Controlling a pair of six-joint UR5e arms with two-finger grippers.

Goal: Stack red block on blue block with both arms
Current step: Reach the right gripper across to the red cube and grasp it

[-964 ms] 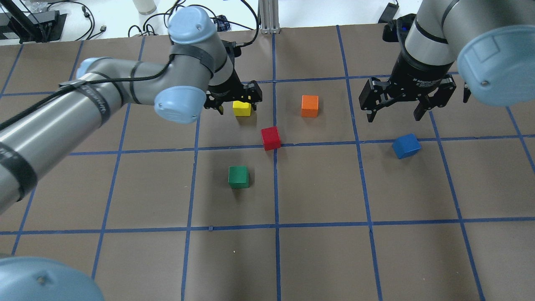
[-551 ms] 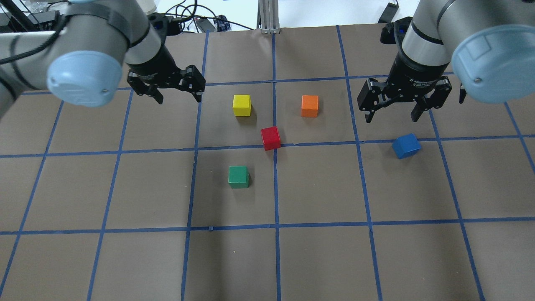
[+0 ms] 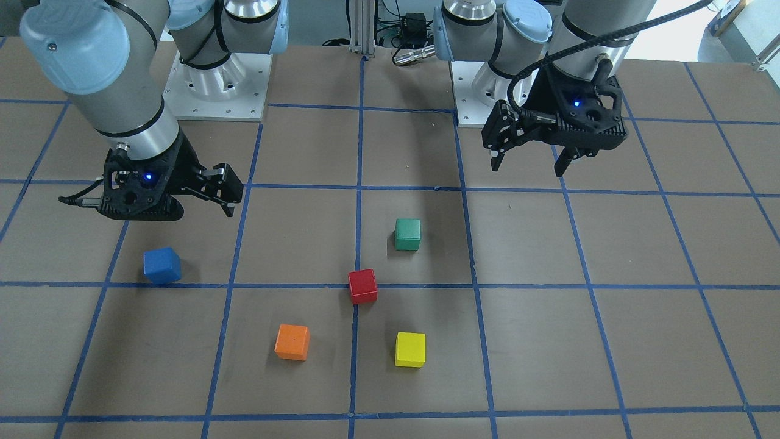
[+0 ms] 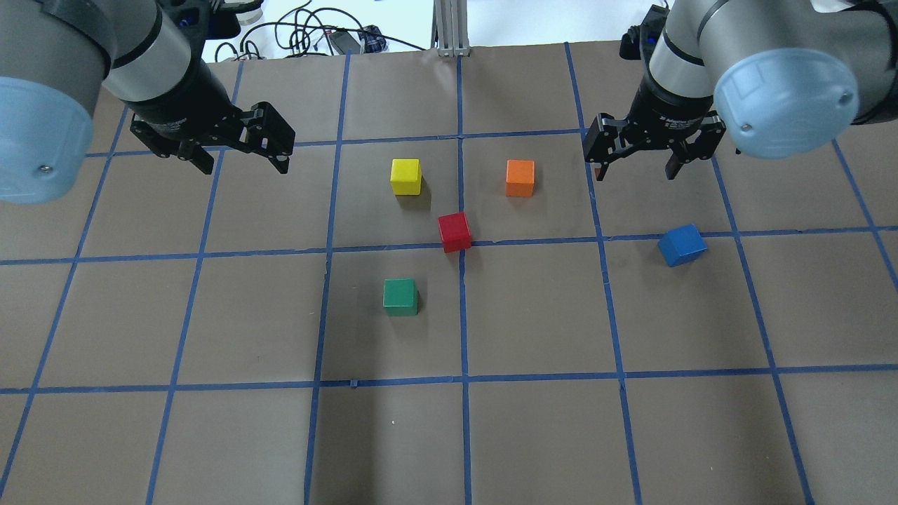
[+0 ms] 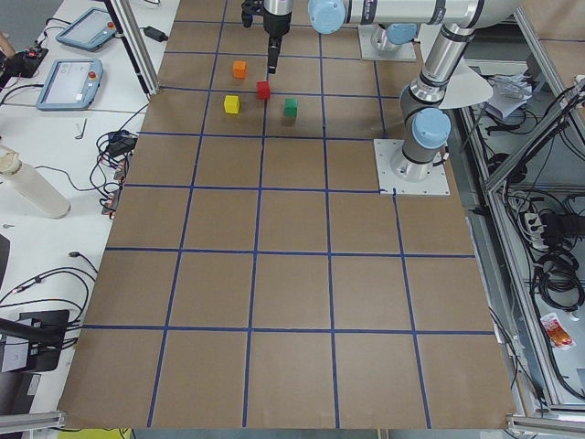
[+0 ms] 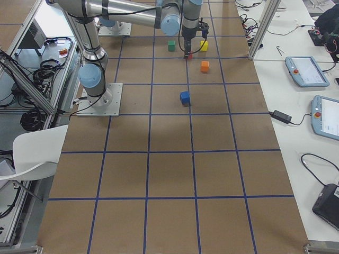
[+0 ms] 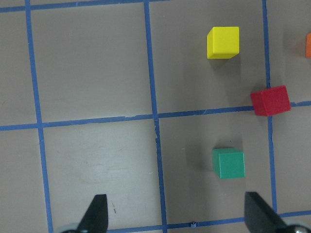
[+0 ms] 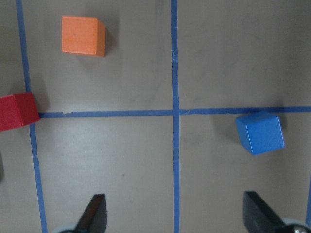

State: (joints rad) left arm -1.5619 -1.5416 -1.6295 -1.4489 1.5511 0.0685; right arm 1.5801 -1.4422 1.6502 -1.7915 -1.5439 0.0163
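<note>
Bench [image 4: 547, 435]: brown sheet, gridded with blue tape. We count five cubes on it, all lying apart from one another.

The red block [image 4: 454, 231] lies near mid-bench, at a crossing of two tape lines, its lower edge on the cross line. Nothing touches it. The yellow cube [image 4: 406, 176] and the orange cube [image 4: 520, 177] sit beyond it, on the side away from the robot. The green cube [image 4: 400, 297] sits on the near side.

The blue block [image 4: 682, 245] lies well off to the robot's right of the red one. It is turned askew to the grid, with one edge against a tape line. Nothing rests on it.

The left arm [image 4: 140, 63] hangs over the bench's left part, well apart from every cube. Its jaws are spread wide and hold nothing. Its wrist view looks down on the yellow, red and green cubes.

The right arm [image 4: 680, 70] hangs above the bench near the blue block, clear of it. Its jaws are likewise spread and empty. In its wrist view we see the blue block above one fingertip [image 8: 260, 213], and the red block at the frame's left edge.
</note>
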